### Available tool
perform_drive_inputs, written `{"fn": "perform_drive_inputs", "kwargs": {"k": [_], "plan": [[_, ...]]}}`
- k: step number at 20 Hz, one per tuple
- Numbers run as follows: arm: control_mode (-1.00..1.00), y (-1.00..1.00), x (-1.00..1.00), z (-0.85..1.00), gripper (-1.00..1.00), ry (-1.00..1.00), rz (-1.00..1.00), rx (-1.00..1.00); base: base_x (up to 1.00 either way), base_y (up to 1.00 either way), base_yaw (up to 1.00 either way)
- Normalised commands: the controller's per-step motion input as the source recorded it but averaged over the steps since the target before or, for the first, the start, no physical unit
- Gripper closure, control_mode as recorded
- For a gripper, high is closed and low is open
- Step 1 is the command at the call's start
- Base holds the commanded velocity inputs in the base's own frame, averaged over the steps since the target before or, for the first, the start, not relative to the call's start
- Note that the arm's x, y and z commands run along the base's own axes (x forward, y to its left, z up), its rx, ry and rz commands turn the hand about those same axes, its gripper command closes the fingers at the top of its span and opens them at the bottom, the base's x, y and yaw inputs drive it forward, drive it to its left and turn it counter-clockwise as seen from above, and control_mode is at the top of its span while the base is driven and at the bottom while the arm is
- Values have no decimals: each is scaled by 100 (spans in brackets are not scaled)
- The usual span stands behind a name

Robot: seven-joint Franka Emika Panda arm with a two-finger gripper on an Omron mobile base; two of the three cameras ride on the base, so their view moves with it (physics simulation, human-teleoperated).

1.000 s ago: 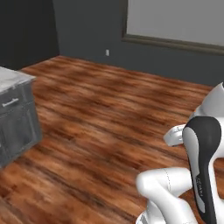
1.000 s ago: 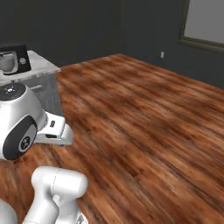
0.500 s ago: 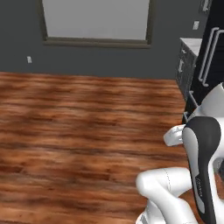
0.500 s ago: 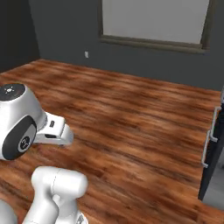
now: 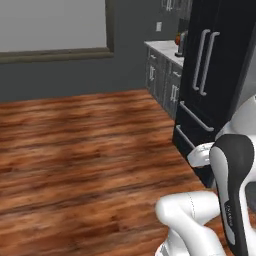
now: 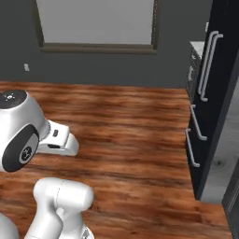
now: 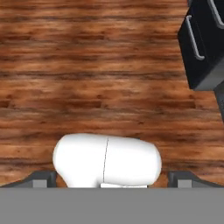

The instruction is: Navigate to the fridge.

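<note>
Swinging right since half a second ago, bringing the fridge [image 5: 216, 75] tall into upper right of the left base view. Lies ahead and right of the gripper [image 7: 112, 177]; jaws open.

The fridge [image 5: 220, 75] stands upright on the wood floor, matte black, doors shut, with two long vertical silver handles side by side and two drawers with horizontal silver bars below. Its lower front corner [image 7: 205, 43] lies well apart from the hand, ahead and rightward.
</note>
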Motion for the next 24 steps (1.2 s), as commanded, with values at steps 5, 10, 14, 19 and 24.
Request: {"fn": "perform_drive_inputs", "kwargs": {"k": [5,10,14,19,24], "plan": [[100,0,0,0,-100,0,0,0,98,100,-51],[100,0,0,0,-100,0,0,0,100,84,-53],[100,0,0,0,-100,0,0,0,99,68,-54],[100,0,0,0,-100,0,0,0,92,60,-56],[100,0,0,0,-100,0,0,0,88,55,-57]]}}
